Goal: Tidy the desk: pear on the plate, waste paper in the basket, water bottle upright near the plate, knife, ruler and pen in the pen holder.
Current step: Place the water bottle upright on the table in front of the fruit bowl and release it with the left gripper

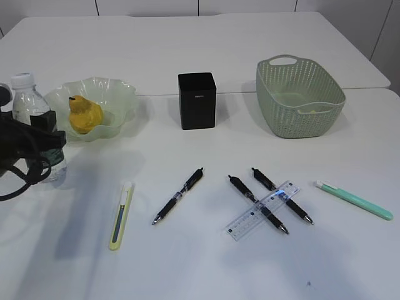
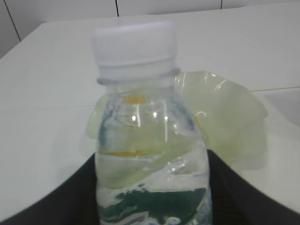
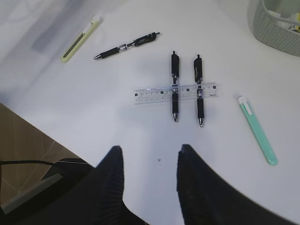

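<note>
The clear water bottle with a white cap is held upright at the far left, beside the pale green plate that holds the yellow pear. My left gripper is shut on the bottle, with a dark finger on each side. Three black pens, a clear ruler lying across two of them, a yellow-green knife and a teal knife lie on the table. The black pen holder stands mid-table. My right gripper hovers open and empty near the front edge.
The green basket stands at the back right with a pale scrap inside, apparently the waste paper. A seam between two tables runs behind the holder. In the right wrist view the table's front edge and brown floor show at lower left.
</note>
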You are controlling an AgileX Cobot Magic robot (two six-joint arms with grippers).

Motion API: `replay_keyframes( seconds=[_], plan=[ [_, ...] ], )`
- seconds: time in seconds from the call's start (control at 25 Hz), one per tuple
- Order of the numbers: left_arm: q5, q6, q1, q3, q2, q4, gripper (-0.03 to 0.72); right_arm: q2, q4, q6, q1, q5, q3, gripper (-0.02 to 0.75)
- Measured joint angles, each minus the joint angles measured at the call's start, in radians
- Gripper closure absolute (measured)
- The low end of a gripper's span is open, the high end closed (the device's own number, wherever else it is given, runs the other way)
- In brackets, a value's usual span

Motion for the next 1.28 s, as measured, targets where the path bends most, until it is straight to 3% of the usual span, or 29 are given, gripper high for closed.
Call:
replay_keyframes(
  seconds=[1.28],
  plan=[
    [-0.145,-0.012,0.000,-0.002,0.137,0.004,0.295,0.000,0.002,-0.001,0.000,-0.002,0.000,0.423]
  ],
)
